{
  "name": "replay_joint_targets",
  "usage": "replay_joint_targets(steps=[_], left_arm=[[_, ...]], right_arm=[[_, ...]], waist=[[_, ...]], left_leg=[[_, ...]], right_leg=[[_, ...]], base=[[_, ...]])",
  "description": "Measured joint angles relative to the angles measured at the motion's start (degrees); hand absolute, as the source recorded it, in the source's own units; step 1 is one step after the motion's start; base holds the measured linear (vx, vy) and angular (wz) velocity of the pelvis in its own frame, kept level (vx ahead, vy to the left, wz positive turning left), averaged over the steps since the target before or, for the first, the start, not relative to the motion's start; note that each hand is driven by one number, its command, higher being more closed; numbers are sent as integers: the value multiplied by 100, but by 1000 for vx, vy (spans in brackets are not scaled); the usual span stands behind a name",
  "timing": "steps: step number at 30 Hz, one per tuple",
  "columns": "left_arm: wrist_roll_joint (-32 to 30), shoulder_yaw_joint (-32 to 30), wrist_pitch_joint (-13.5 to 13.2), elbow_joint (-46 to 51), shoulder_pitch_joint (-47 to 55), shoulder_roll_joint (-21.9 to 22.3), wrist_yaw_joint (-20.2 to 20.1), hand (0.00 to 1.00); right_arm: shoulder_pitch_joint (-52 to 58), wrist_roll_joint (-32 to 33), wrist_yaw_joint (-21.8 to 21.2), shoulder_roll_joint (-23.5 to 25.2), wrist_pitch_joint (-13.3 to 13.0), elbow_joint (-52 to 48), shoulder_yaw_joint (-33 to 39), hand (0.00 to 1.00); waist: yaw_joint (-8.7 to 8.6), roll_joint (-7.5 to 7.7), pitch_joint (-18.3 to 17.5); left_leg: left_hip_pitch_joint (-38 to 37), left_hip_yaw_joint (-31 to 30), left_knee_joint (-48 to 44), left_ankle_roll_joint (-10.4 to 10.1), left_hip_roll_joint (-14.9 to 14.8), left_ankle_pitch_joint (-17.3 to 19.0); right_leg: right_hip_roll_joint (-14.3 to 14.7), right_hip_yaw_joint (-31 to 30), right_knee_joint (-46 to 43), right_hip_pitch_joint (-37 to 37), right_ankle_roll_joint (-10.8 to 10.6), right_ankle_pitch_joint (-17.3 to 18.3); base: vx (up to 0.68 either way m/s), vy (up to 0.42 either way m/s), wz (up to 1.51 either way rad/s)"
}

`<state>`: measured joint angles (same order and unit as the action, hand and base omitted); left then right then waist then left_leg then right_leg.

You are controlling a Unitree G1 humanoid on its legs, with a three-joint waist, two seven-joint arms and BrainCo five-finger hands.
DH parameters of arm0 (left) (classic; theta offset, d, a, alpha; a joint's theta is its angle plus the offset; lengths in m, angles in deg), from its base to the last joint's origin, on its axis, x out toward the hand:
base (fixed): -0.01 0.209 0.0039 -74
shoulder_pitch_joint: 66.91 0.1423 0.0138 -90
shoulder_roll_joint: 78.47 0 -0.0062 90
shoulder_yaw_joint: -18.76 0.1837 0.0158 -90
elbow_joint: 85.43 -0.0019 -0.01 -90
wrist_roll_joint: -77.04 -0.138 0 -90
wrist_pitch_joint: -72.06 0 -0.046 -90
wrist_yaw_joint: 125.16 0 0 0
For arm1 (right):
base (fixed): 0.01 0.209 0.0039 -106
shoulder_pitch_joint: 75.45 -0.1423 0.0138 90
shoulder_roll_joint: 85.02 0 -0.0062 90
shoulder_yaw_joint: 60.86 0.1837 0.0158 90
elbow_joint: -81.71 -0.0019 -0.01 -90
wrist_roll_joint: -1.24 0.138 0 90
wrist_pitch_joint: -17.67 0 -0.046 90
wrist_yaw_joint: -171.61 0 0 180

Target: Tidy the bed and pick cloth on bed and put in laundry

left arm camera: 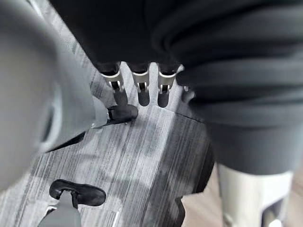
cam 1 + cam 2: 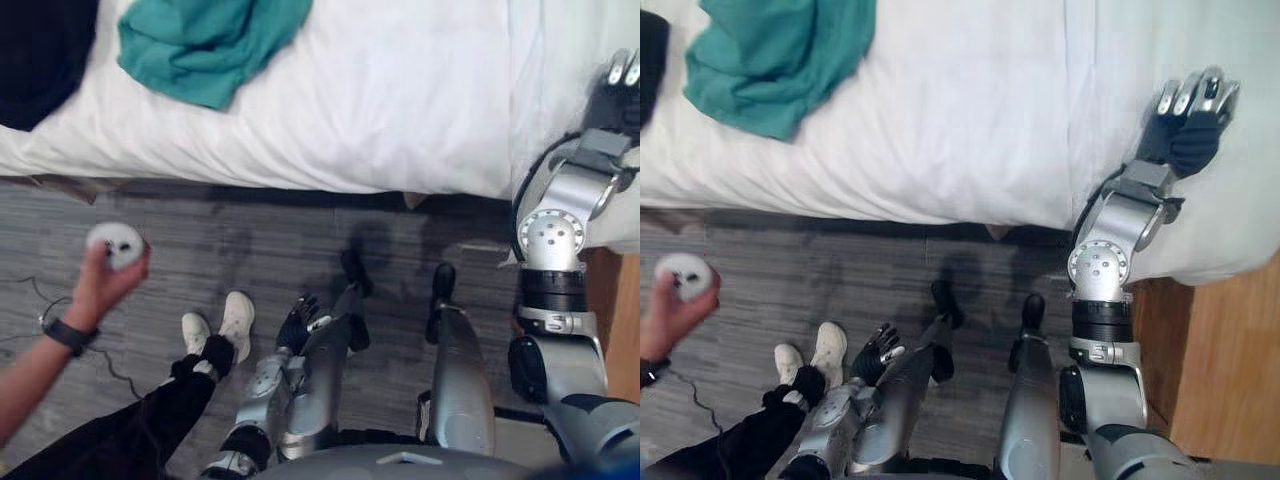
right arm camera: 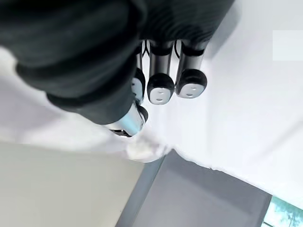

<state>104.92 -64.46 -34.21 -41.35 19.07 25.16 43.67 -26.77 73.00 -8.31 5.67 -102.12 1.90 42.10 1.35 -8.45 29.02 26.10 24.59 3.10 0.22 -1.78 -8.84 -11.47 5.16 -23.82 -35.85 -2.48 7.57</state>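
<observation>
A teal cloth (image 2: pixel 205 45) lies crumpled on the white bed (image 2: pixel 400 110), at its far left part. My right hand (image 2: pixel 1188 118) is raised over the bed's right part, far from the cloth, fingers relaxed and holding nothing; past its fingertips (image 3: pixel 161 87) there is white sheet. Something teal beyond the bed's edge peeks in at a corner of the right wrist view. My left hand (image 2: pixel 297 322) hangs low by my side above the grey floor, its fingers (image 1: pixel 142 82) straight and empty.
A dark cloth or pillow (image 2: pixel 40 55) lies at the bed's far left corner. A person stands at my left on the grey floor (image 2: pixel 230 250), white shoes (image 2: pixel 225 325) close by, holding a white round device (image 2: pixel 117 243). A wooden surface (image 2: pixel 1225 360) lies at right.
</observation>
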Motion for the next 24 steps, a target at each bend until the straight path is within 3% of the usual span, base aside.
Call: replay_joint_targets(steps=[3, 7, 11, 15, 19, 20, 24], left_arm=[[87, 2, -84, -7, -50, 91, -117, 0], [105, 3, -100, -34, -136, 210, -167, 0], [296, -45, -83, -36, -163, 216, -221, 0], [299, -333, -30, -32, -163, 275, -219, 0], [273, -573, 121, -57, -161, 359, -211, 0], [247, -637, 136, -142, -161, 374, -210, 0], [123, -736, 254, -515, -140, 349, -95, 0]], right_arm=[[-44, 240, -663, -58, 11, 315, 31, 100], [-18, 234, -1146, -18, 18, 613, 99, 100], [596, 237, -1827, 294, -1, 722, 115, 100], [1855, 319, -2003, 750, 41, 1612, -29, 100], [3432, 400, -2017, 1276, 385, 2329, -377, 100], [3715, 391, -2017, 1298, 469, 2341, -508, 0], [4218, -144, -1806, 1396, 672, 2558, -517, 0]], waist=[[-54, -17, 33], [-92, -16, 33], [-203, 17, 20], [-204, 148, -27], [-290, 194, -41], [-364, 269, -87], [-379, 697, -565]], left_leg=[[14, -4, -5, -30, 41, -21], [14, -2, -2, -35, 72, -18], [-87, 4, 1, -37, 68, -15], [-372, 84, -3, -124, 0, 55], [-798, 215, 78, -157, -75, 111], [-945, 220, 78, -182, -97, 128], [-1380, 194, 87, -193, -216, 149]], right_leg=[[-50, -39, -101, -76, -3, 53], [-58, -129, -128, -127, -13, 89], [-41, -138, -9, 24, -46, 32], [54, -183, 238, 377, -42, -75], [149, -173, 445, 820, -38, -138], [169, -156, 484, 985, -39, -138], [269, 1, 580, 1536, 20, -60]], base=[[0, 0, 0], [0, 0, 0], [6, -3, -1], [66, -28, -18], [97, -39, -23], [93, -45, -11], [86, -78, 8]])
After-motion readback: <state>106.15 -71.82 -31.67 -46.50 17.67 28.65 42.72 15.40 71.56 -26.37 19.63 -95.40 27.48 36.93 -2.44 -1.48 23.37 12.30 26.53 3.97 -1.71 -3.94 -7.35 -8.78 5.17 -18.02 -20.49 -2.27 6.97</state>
